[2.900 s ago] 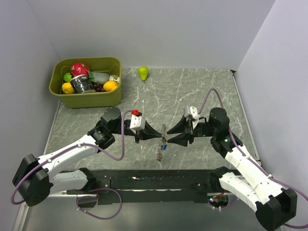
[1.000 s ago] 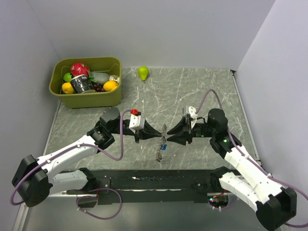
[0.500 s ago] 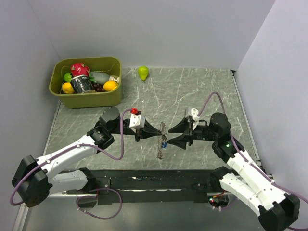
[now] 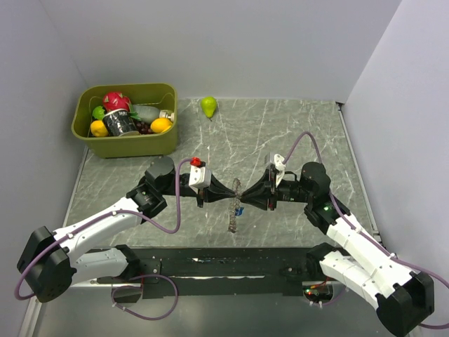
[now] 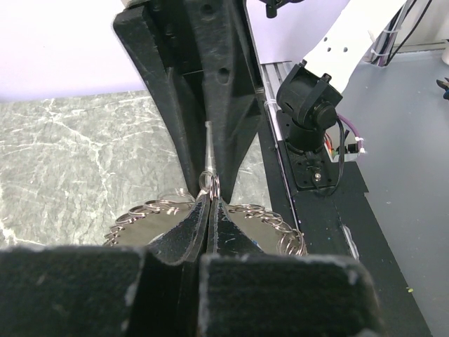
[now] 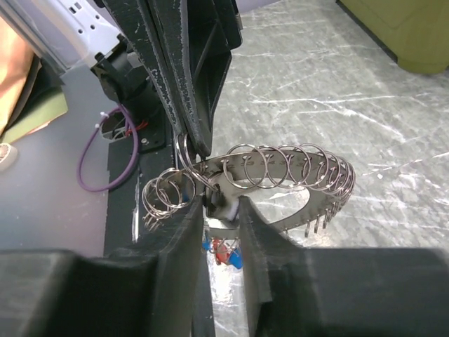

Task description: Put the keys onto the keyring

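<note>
Left gripper (image 5: 209,203) clamped edge-on on the rim of the keyring (image 5: 140,219); right gripper (image 6: 221,214) facing it, jaws narrowly apart about the same rim (whether they pinch it cannot be told). The ring hangs in the air over the bench (image 4: 280,133), toward the middle of its near edge, with the keys (image 6: 226,254) dangling beneath. Risk: a tug from the right may twist the ring out of the thin left pinch. Only the right wrist view shows the keys clearly
</note>
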### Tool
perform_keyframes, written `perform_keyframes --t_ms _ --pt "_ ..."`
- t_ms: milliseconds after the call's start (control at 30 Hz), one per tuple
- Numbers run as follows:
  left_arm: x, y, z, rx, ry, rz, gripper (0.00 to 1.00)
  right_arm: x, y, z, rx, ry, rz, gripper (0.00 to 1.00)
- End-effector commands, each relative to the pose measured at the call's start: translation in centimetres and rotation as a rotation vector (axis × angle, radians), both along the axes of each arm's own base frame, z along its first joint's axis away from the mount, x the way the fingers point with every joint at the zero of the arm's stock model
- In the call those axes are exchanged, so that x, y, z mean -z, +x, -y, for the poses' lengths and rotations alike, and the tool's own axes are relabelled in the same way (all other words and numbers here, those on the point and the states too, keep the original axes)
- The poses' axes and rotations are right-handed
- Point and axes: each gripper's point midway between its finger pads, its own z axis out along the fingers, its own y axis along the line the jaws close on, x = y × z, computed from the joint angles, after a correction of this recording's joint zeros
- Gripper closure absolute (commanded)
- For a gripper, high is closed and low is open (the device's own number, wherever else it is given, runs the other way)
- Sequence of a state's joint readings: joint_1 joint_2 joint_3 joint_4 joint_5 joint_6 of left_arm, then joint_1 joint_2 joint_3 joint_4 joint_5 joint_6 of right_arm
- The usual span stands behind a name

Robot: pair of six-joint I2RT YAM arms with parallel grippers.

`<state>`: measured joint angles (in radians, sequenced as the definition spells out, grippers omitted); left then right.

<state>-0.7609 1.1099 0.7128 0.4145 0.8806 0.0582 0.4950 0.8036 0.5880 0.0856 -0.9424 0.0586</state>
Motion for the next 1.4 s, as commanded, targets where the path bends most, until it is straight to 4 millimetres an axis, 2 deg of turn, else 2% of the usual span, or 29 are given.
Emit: perform_keyframes --t_ms 0,67,267,733,1200,1367 --pt "-2.6 -0.2 0.2 0.014 -0.07 0.065 0.99 -0.9 0.3 -0.3 -0.001 0.025 0.033 0.77" --pt "-2.7 -0.2 0.1 0.014 -0.074 0.07 0.99 -0.7 0.3 -0.3 0.0 0.019 0.031 0.86" --pt "-2.9 -0.3 0.1 0.015 -0.083 0.07 0.99 -0.1 0.1 -0.2 -0.008 0.007 0.043 1.0" --pt "-3.4 -0.7 -0.1 0.021 -0.107 0.079 0.99 2.1 0.0 -0.1 -0.008 -0.049 0.035 1.0" --pt "-3.3 -0.8 -0.1 0.024 -0.103 0.076 0.99 2.4 -0.1 -1.1 -0.009 -0.086 0.052 1.0" --pt "-2.9 -0.7 -0.2 0.016 -0.09 0.077 0.99 1.7 0.2 -0.6 0.041 -0.076 0.083 0.85"
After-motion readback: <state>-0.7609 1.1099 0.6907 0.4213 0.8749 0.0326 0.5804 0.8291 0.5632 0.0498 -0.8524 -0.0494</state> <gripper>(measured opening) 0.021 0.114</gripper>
